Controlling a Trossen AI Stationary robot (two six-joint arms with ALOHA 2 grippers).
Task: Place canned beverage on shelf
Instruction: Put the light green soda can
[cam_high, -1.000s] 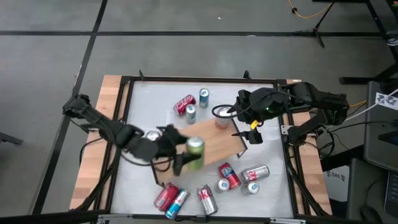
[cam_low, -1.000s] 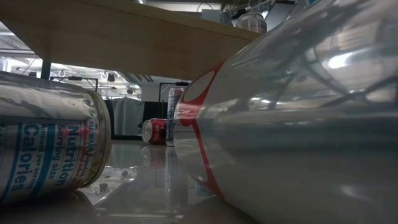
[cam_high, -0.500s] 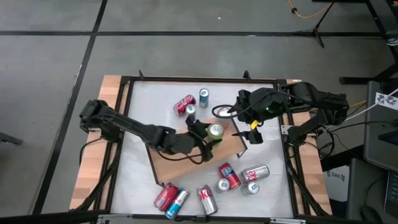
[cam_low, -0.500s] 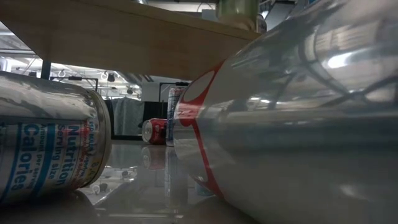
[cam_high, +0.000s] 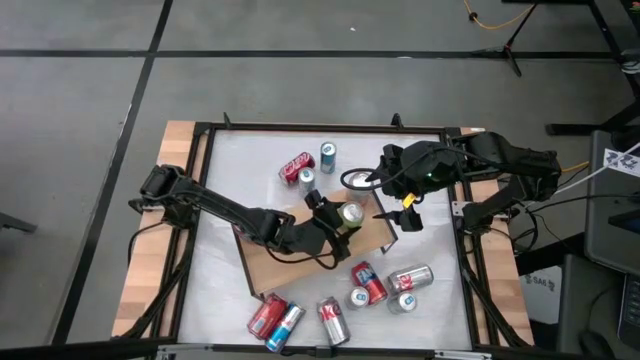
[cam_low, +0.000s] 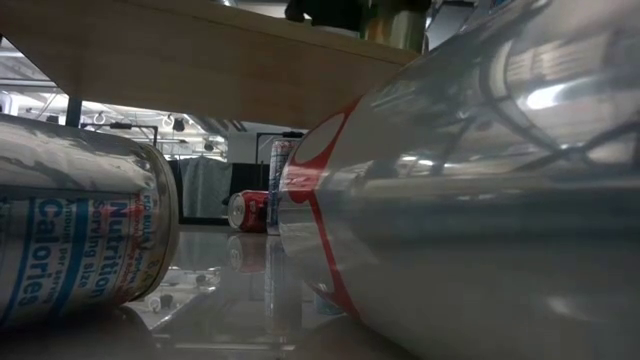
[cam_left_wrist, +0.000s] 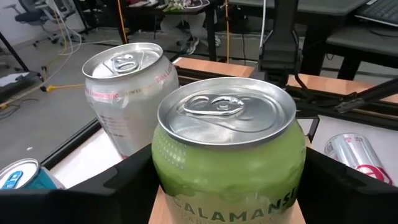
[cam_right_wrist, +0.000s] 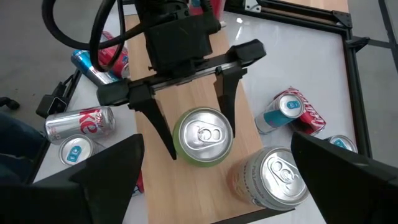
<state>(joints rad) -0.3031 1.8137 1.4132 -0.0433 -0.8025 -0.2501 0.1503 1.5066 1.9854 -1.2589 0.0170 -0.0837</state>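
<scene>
High view: your left gripper (cam_high: 340, 217) has carried the green can (cam_high: 349, 213) onto the shelf (cam_high: 290, 252).
The fingers (cam_right_wrist: 225, 93) flank the upright can, now parted slightly (contact unclear); it stands just beside a silver can (cam_right_wrist: 271, 176) at the far end. Your right gripper (cam_high: 408, 218) waits agape beside the shelf; loose cans (cam_high: 383, 285) crowd the table (cam_high: 220, 180).

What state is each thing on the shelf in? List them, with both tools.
Light-brown wooden shelf with black frame: holds three cans.
Green aluminium can: upright on it, sealed.
Silver aluminium can: upright beside the green one, sealed.
Reddish can: at the other end, behind the left arm.
Left tool: around the green can.
Right tool: open, by the shelf's end.
</scene>
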